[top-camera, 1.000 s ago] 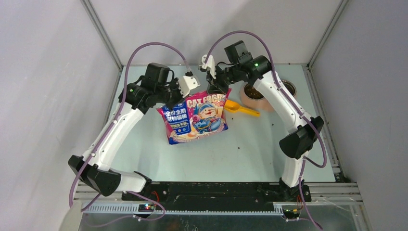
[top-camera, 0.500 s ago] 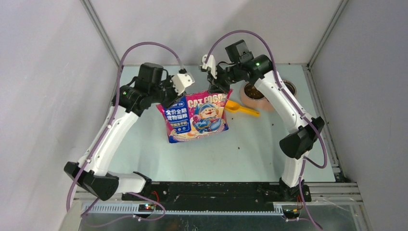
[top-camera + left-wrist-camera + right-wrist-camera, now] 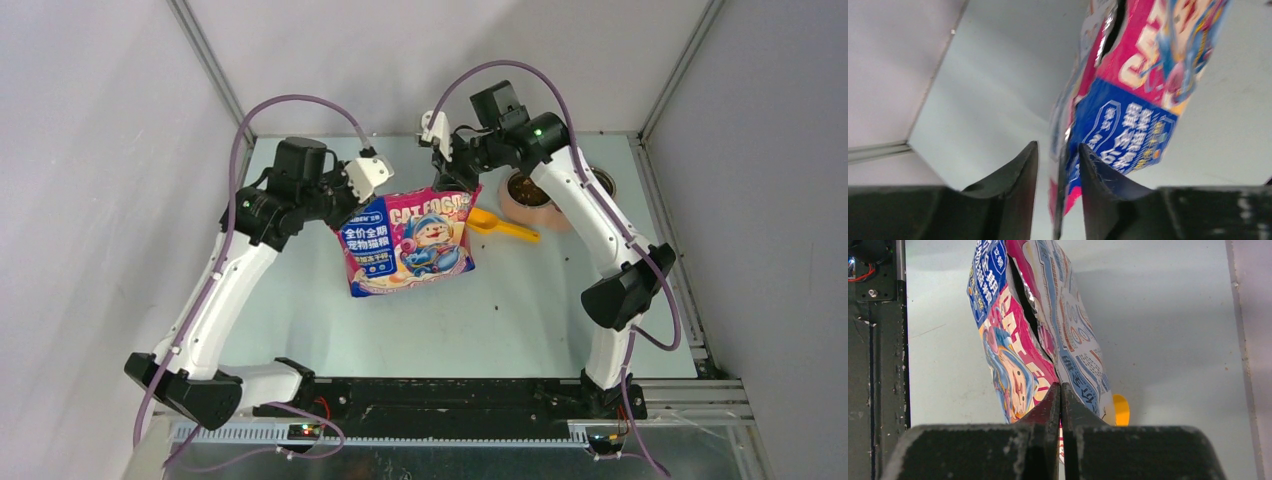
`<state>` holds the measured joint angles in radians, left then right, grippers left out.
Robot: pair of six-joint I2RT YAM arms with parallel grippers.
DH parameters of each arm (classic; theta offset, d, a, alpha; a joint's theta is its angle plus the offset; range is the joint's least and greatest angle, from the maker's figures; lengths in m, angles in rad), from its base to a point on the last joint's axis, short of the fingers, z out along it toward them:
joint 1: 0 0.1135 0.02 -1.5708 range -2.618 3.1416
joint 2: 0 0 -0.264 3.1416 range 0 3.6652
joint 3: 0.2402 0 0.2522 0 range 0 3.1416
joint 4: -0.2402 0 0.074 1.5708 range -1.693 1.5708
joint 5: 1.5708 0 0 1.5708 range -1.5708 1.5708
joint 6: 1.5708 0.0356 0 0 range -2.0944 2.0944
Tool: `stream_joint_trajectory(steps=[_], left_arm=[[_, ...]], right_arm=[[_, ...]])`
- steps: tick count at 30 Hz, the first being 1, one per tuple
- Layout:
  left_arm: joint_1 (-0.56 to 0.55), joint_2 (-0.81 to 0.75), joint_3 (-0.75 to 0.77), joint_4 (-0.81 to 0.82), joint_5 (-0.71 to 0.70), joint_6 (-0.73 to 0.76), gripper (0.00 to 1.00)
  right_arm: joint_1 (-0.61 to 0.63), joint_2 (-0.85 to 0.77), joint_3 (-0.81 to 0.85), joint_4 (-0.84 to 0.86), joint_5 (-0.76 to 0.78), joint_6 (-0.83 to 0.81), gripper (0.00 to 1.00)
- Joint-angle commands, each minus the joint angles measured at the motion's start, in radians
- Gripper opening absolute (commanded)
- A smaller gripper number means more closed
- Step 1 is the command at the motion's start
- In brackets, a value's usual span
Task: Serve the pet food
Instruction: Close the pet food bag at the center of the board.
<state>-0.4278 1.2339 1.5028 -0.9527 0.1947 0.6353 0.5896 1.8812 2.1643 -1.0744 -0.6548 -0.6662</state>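
The overhead camera looks down on the whole table (image 3: 520, 310); both wrist cameras closely face the bag (image 3: 408, 240).

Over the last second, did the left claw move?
Yes. In the top view the left claw slid left, toward the left edge of the table, while the bag roughly stayed put.
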Motion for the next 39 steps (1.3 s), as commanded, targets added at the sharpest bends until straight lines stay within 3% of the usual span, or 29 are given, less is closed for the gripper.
stream_joint_trajectory(steps=[1,4,6,7,9,11,18,19,20,22,24,27,29,30,31,38,39], left_arm=[[0.029,-0.022,0.004,-0.013,-0.054,0.017,0.48],[0.030,-0.013,-0.011,-0.021,-0.060,0.027,0.49],[0.031,-0.009,-0.022,-0.020,-0.068,0.030,0.36],[0.031,-0.009,-0.027,-0.016,-0.072,0.030,0.23],[0.032,-0.009,-0.029,-0.012,-0.084,0.028,0.06],[0.033,-0.013,-0.029,-0.006,-0.102,0.025,0.01],[0.045,-0.039,-0.002,0.013,-0.191,-0.012,0.00],[0.047,-0.041,0.002,0.006,-0.192,-0.014,0.07],[0.052,-0.047,0.002,-0.005,-0.192,-0.011,0.25],[0.061,-0.065,-0.015,-0.009,-0.187,0.000,0.42],[0.069,-0.076,-0.035,-0.019,-0.182,0.011,0.47],[0.080,-0.079,-0.053,-0.043,-0.170,0.025,0.41],[0.089,-0.074,-0.066,-0.050,-0.167,0.031,0.22],[0.095,-0.073,-0.067,-0.051,-0.168,0.031,0.09],[0.097,-0.070,-0.070,-0.047,-0.172,0.029,0.02],[0.113,-0.084,-0.069,-0.004,-0.220,-0.009,0.00],[0.116,-0.082,-0.063,-0.008,-0.211,-0.012,0.15]], right_arm=[[-0.034,-0.071,0.068,0.068,0.020,-0.016,0.00],[-0.034,-0.072,0.069,0.069,0.018,-0.013,0.00],[-0.035,-0.072,0.070,0.070,0.017,-0.012,0.00],[-0.035,-0.073,0.071,0.070,0.017,-0.012,0.00],[-0.033,-0.073,0.071,0.068,0.018,-0.013,0.00],[-0.033,-0.073,0.074,0.066,0.019,-0.014,0.00],[-0.035,-0.076,0.077,0.062,0.026,-0.023,0.00],[-0.034,-0.076,0.077,0.061,0.026,-0.024,0.00],[-0.036,-0.076,0.078,0.062,0.026,-0.024,0.00],[-0.037,-0.075,0.078,0.061,0.025,-0.025,0.00],[-0.036,-0.075,0.078,0.061,0.022,-0.027,0.00],[-0.037,-0.074,0.078,0.060,0.021,-0.027,0.00],[-0.040,-0.074,0.078,0.060,0.018,-0.027,0.00],[-0.039,-0.074,0.078,0.060,0.017,-0.027,0.00],[-0.039,-0.074,0.078,0.060,0.017,-0.027,0.00],[-0.041,-0.075,0.084,0.060,0.019,-0.028,0.00],[-0.042,-0.074,0.084,0.060,0.019,-0.029,0.00]])
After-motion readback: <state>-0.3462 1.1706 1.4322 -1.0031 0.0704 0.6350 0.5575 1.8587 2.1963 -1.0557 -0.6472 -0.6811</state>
